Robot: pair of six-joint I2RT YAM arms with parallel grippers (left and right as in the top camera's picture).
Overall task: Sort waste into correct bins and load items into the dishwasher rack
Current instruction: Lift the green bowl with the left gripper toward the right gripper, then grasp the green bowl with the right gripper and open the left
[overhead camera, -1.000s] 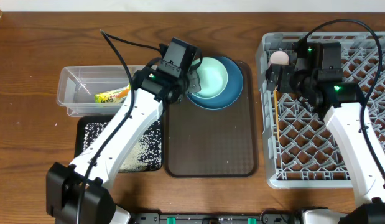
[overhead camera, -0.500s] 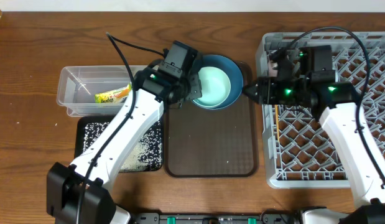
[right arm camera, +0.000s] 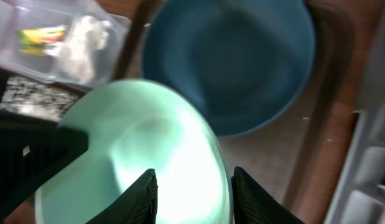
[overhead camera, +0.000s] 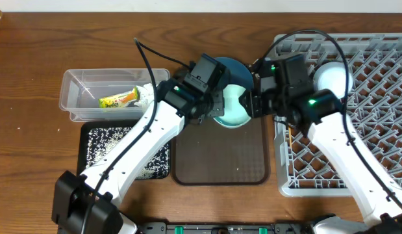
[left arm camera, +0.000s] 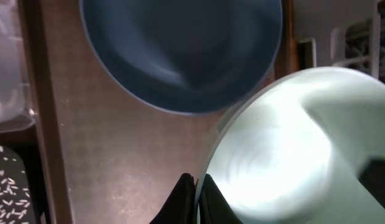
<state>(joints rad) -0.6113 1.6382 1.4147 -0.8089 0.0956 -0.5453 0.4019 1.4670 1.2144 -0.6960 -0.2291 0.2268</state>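
The work surface is a dark-brown wooden table (overhead camera: 32, 162) with pronounced grain running left to right, reaching the far, left and right edges of the overhead view, evenly and softly lit, with a few small pale specks (overhead camera: 58, 129) on its bare left part.

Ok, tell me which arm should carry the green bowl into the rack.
Right. The right gripper straddles the rim of the pale-green bowl, and the dishwasher rack lies on its side. The left gripper, pinching the opposite rim, would likely have to reach across.
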